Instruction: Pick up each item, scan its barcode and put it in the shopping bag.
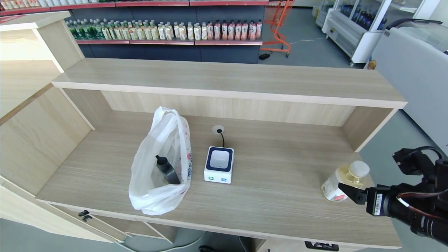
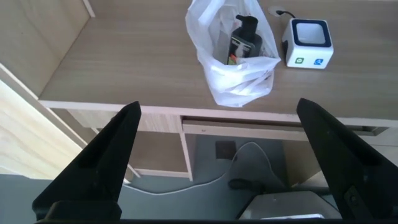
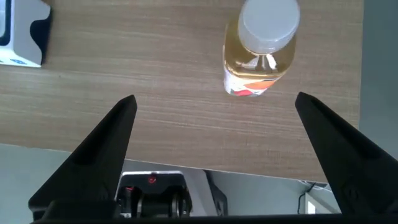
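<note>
- The left jaws hang off the near edge of the surface point(image 1: 280, 182), left of the middle. They are released and spread wide, with nothing between them.
- A shut drawer front point(image 2: 249, 127) runs under the near edge, just beyond them.
- The right jaws hover well above the near right corner of the surface, also released and spread wide, grasping nothing.
- A bottle point(image 1: 344, 180) of yellow liquid with a white cap stands at the near right, close to the right edge. It is just ahead of the right jaws' tips, not between them, and clear of both fingers in the right wrist view point(image 3: 261, 56).
- A white plastic bag point(image 1: 159, 164) stands open near the near edge, left of the middle, straight ahead of the left jaws but well apart from them point(image 2: 233, 62).
- A dark bottle point(image 1: 167, 170) with a black pump top leans inside the bag point(image 2: 244, 38).
- A small white scanner point(image 1: 219, 164) with a dark-framed window sits just right of the bag, apart from it and well left of the yellow bottle.
- A black cable point(image 1: 222, 138) runs from the scanner's far side into a round hole in the surface.
- A raised wooden ledge point(image 1: 227, 78) borders the far side.
- Beyond it, a store shelf point(image 1: 164, 42) carries rows of drink bottles.
</note>
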Available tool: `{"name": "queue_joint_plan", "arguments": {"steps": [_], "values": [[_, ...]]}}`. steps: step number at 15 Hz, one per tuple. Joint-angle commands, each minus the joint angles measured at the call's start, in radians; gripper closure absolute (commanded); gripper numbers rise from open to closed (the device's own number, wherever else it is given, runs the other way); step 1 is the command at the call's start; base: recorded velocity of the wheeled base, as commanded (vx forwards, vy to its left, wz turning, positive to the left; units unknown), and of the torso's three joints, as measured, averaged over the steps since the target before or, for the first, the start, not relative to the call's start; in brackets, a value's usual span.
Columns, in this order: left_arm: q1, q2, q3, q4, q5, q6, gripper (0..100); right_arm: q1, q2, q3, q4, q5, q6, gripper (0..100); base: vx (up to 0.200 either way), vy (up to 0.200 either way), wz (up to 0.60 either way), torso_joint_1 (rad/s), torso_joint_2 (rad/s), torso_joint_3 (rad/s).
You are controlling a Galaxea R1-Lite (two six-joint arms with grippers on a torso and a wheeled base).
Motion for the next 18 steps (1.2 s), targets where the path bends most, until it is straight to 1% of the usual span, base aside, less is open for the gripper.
{"name": "queue_joint_plan", "arguments": {"steps": [1,4,7,9,11,12,13,16,18], "values": [[0.0,0.0,0.0,0.0,0.0,-0.001,0,0.0,0.0,0.01,0.0,-0.005,0.0,0,0.0,0.0,0.0,0.0,0.0,0.0],[0.0,0.0,0.0,0.0,0.0,-0.002,0,-0.021,0.013,0.044,0.001,-0.108,-0.074,0,0.0,0.0,0.0,0.0,0.0,0.0],[0.0,0.0,0.001,0.0,0.0,-0.002,0,-0.039,0.099,0.051,-0.004,-0.217,-0.076,0,0.0,0.0,0.0,0.0,0.0,0.0],[0.0,0.0,0.0,0.0,0.0,-0.002,0,-0.03,0.138,0.047,-0.007,-0.212,-0.036,0,0.0,0.0,0.0,0.0,0.0,0.0],[0.0,0.0,0.0,0.0,0.0,-0.002,0,0.025,0.179,0.039,-0.027,-0.181,0.075,0,0.0,0.0,0.0,0.0,0.0,0.0],[0.0,0.0,0.0,0.0,0.0,-0.002,0,0.031,0.191,0.036,-0.034,-0.178,0.087,0,0.0,0.0,0.0,0.0,0.0,0.0],[0.0,0.0,0.001,0.0,0.0,-0.002,0,0.031,0.25,0.022,-0.103,-0.178,0.092,0,0.0,0.0,0.0,0.0,0.0,0.0],[0.0,0.0,0.001,0.0,0.0,-0.002,0,0.031,0.317,0.017,-0.18,-0.184,0.085,0,0.0,0.0,0.0,0.0,0.0,0.0],[0.0,0.0,0.001,0.0,0.0,-0.002,0,0.03,0.421,-0.006,-0.272,-0.223,0.084,0,0.0,0.0,0.0,0.0,0.0,0.0]]}}
